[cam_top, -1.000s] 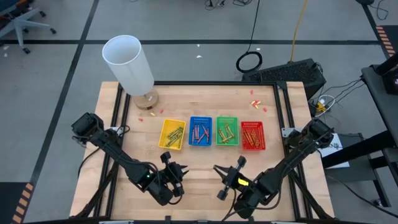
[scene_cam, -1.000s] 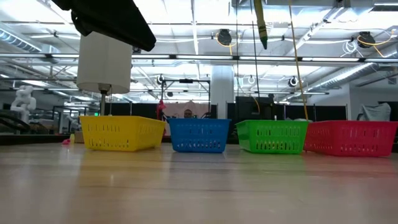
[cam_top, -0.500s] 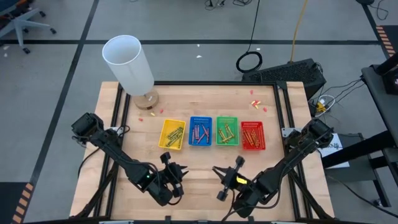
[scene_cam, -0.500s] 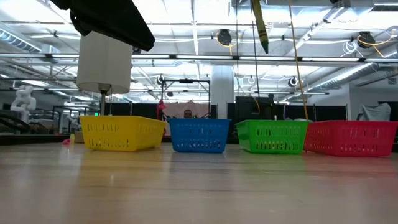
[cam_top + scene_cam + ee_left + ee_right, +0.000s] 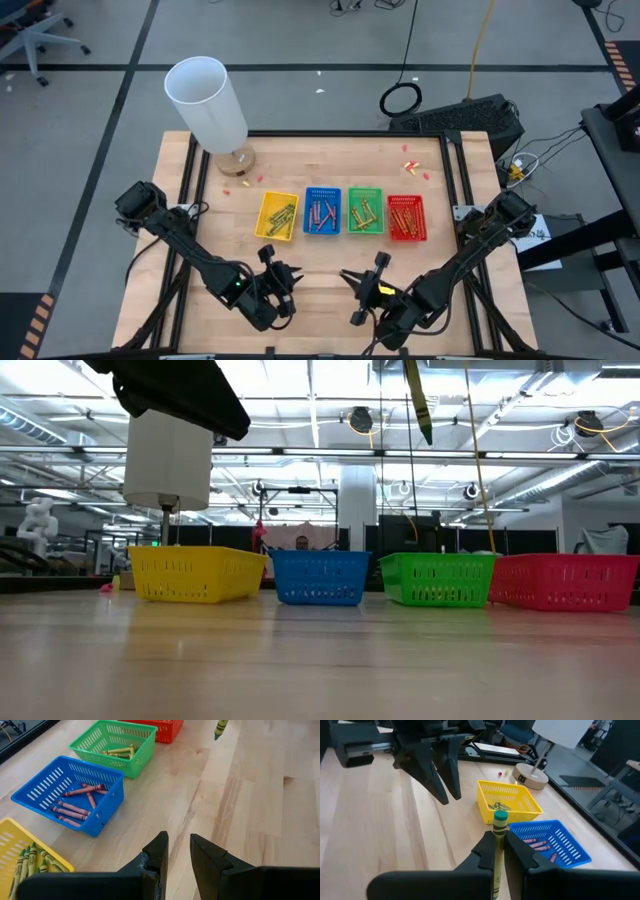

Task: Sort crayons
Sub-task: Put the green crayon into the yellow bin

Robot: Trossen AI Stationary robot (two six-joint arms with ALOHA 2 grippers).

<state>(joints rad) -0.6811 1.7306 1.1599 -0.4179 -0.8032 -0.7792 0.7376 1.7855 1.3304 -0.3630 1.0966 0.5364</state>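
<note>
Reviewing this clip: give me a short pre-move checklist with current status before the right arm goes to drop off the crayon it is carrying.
1. Crayon secured: ok. The right gripper is shut on a green-tipped crayon, held upright.
2. Crayon clear of the table: ok. It hangs high in the low view.
3. Left gripper out of the way: ok. The left gripper hovers empty near the table's front edge, fingers slightly apart.
4. Drop-off target: cannot tell. The yellow tray already holds greenish crayons; the green tray holds yellowish ones.
5. Path to the trays: ok. Bare wood lies between the gripper and the tray row.
</note>
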